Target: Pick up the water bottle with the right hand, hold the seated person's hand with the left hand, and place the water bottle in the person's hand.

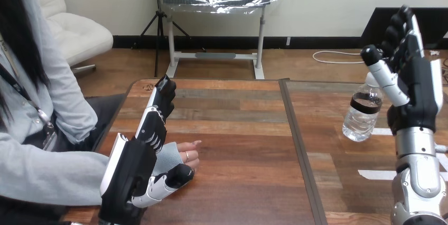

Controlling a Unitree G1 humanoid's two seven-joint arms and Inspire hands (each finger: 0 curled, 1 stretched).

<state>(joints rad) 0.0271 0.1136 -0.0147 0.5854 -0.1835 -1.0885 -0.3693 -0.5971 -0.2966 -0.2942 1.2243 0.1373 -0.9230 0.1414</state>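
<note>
The table (238, 130) is made of wooden planks in mixed browns, in two tops that meet at a dark seam (298, 146) running from the far edge toward the lower right. White tape strips (376, 174) lie on the right top. Bare wood stretches across the middle of the frame between the two hands.

The bottle (362, 114) stands on the right top, right of the seam. It is clear, with a dark label band whose print is too small to read. The right hand (417, 85) is raised just beside it at the frame's right edge, fingers straight and upright. Its thumb (388, 80) crosses in front of the bottle's top.

At lower left, near the table's left edge, the person's hand (186, 156) rests on the wood. The left hand (129, 169) flanks it, fingers straight and thumb spread, not closed round it.
</note>
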